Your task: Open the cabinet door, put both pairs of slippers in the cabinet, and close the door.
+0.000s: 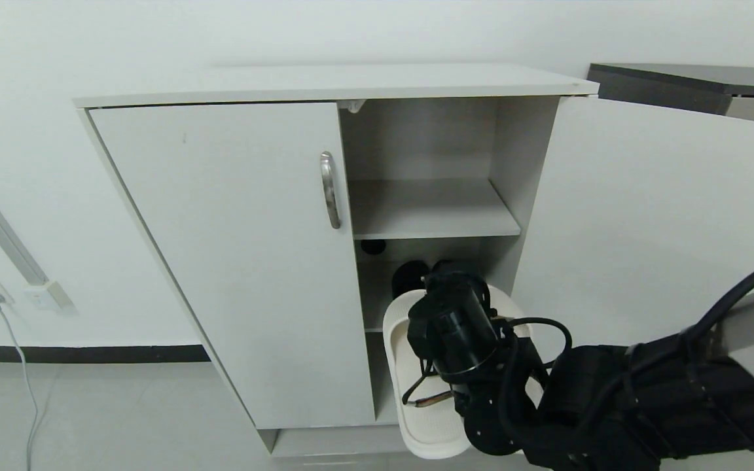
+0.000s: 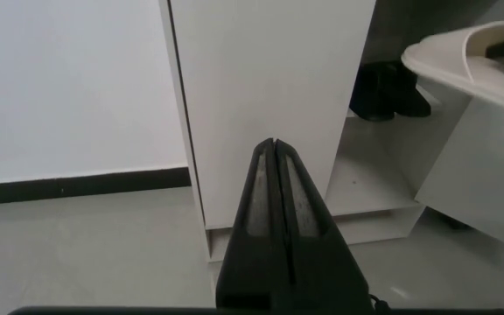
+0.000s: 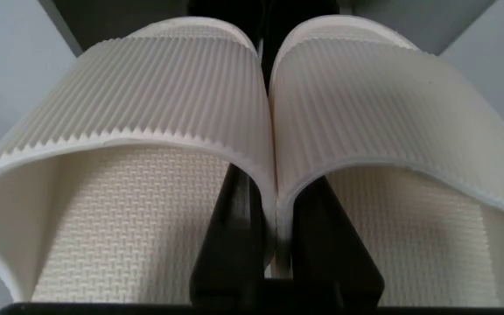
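The white slippers (image 1: 410,392) hang side by side as a pair at the mouth of the cabinet (image 1: 351,82), below its middle shelf (image 1: 429,209). Their soles are roughly level and, as I read the straps, their toes point inward. The right gripper (image 3: 276,249) is clamped on them: its fingers (image 3: 239,227) pinch the two inner strap walls together, so both slippers ride on one grasp.

Their long axis runs from my side straight into the lower compartment, with the heels hanging out over the floor. I judge the coming move to be a plain push forward along that axis, then a release.

The black slippers (image 1: 408,276) are inside, toward the back of the same lower space and slightly left of the white pair's line. I would watch that the toes do not shove them.

The edge of the closed left door (image 1: 220,248) stands just beside the left white slipper. The open right door (image 1: 645,222) swings well clear on the other side.

The right arm is plainly the one at work. The left gripper (image 2: 273,188) is low and facing the closed door, fingers pressed together on nothing.
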Available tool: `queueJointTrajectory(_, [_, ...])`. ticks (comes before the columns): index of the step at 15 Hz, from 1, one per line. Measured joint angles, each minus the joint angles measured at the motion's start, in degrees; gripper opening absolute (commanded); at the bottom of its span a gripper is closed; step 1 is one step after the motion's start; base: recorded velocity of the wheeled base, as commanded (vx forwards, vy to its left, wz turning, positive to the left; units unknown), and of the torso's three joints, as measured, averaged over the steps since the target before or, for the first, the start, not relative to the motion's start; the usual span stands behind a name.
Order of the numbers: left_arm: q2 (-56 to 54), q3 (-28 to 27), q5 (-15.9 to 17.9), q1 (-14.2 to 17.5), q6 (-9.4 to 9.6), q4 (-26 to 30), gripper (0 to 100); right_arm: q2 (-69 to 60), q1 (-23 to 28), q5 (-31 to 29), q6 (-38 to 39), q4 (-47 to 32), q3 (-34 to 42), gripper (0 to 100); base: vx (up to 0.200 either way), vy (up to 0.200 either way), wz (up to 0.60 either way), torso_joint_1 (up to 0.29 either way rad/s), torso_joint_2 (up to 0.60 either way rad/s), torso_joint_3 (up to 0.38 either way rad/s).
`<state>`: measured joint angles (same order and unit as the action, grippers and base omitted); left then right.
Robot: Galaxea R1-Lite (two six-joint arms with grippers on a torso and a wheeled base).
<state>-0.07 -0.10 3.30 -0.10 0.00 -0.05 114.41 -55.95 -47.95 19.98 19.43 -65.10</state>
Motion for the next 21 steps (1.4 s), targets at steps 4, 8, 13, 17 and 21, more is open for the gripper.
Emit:
queueJointTrajectory(4, [0.00,0.00,-0.07,0.00,0.10,-0.02,0,-3.72,0.20,-0.06,-0.11,-9.97,-7.89,0,0.000,0.000,0.00,0.000,0.00,0.000])
queueJointTrajectory(8, [0.00,0.00,-0.13,0.00,0.10,-0.02,0,-6.75,-0.05,-0.09,-1.35,-11.78,-10.89,0,0.000,0.000,0.00,0.000,0.00,0.000])
queueJointTrajectory(13, [0.00,0.00,-0.16,0.00,0.11,-0.02,0,-7.52,-0.09,0.00,-1.82,-11.64,-11.86,0,0.000,0.000,0.00,0.000,0.00,0.000])
queueJointTrajectory(17, [0.00,0.00,-0.18,0.00,0.11,-0.02,0,-7.11,-0.09,0.13,-1.95,-11.67,-12.57,0,0.150,0.000,0.00,-0.002,0.00,0.004])
queueJointTrajectory(21, [0.00,0.00,-0.16,-0.01,0.10,-0.05,0,-6.58,0.04,0.10,-1.91,-11.61,-12.68,0,0.200,0.000,0.00,0.004,0.00,0.004])
